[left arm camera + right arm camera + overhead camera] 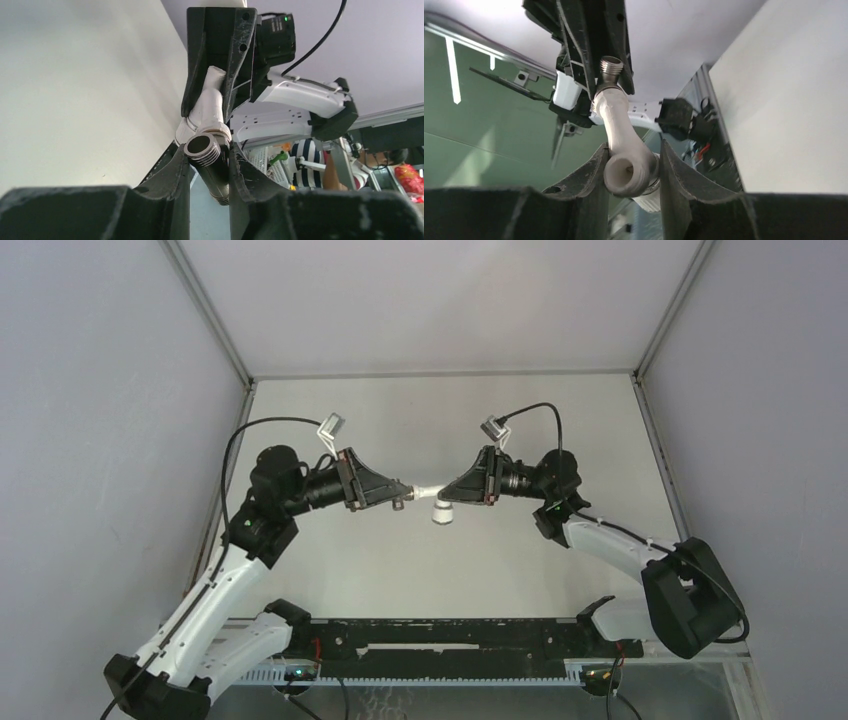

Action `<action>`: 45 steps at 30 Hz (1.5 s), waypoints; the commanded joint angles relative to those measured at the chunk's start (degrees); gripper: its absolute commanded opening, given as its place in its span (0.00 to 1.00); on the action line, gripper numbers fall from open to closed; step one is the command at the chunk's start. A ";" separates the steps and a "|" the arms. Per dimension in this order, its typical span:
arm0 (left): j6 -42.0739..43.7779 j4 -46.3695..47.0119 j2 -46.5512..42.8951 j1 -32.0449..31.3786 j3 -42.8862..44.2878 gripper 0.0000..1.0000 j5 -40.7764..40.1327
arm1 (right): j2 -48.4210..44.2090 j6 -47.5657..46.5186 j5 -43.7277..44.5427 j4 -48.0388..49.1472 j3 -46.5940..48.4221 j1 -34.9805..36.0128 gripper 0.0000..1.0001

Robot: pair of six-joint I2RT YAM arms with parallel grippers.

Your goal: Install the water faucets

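Arms from both sides meet over the middle of the pale table [330,570] in the top view, their tips pointing at each other and close together. The left gripper [404,496] has the grey metal fitting [398,504] at its tip, and the right gripper [448,490] holds the white tap piece [428,488]. The tap's stem bridges the short gap between the two tips, and its round white end hangs just below the right gripper. Both parts are up in the air, off the table. A black cable [240,440] loops up from the left arm.

The left wrist view shows that gripper's own two fingers [180,170] closed tight on the fitting, one on each side, with its threaded open end facing the camera. The white tap sits right behind the fitting, touching it, and runs up into the other gripper, which is clamped on it.

The right wrist view shows its fingers [674,170] pressed in on the tap's hollow round end from both sides. The white stem slants up and away to the left gripper, where the fitting's threaded end sticks out above the stem between the black fingers. Whether the two parts are fully seated together cannot be told.
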 commanded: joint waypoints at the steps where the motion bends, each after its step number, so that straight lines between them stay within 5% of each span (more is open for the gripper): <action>1: 21.03 1.73 0.79 -0.76 1.22 0.00 2.03 | 0.13 21.86 -9.25 -17.80 1.60 1.16 0.00; 2: 21.46 1.46 0.64 -0.74 1.12 0.00 1.68 | -0.07 23.38 -9.26 -17.98 1.10 0.86 0.05; 6: 20.82 0.61 -0.11 -0.65 1.20 0.00 -0.06 | -3.30 20.42 -8.20 -23.28 1.46 -1.02 0.66; 8: 17.63 0.59 0.07 -0.32 1.40 0.00 -1.02 | -6.39 11.36 -6.52 -35.30 3.64 -2.74 0.79; 13: 6.34 4.36 1.97 0.49 2.03 0.00 1.29 | -13.27 -9.13 -0.70 -59.34 8.48 -7.57 0.82; 21: -0.54 8.66 3.71 1.32 2.00 0.00 2.34 | -24.43 -25.06 16.88 -52.71 3.52 -4.10 0.78; 26: -1.97 9.15 5.23 1.65 1.91 0.00 1.75 | -31.95 -25.43 22.39 -28.96 -7.84 -3.07 0.80; 37: -7.44 12.85 19.22 4.04 3.47 0.00 -3.34 | -32.88 -26.78 30.10 -36.59 -6.29 -7.32 0.81; 41: -8.27 21.36 33.55 4.93 5.86 0.00 -2.30 | -36.16 -26.38 34.78 -43.25 -5.91 -10.00 0.80; 45: -18.02 38.12 48.38 4.97 8.60 0.00 -0.68 | -41.66 -29.08 36.35 -51.06 -5.06 -11.48 0.80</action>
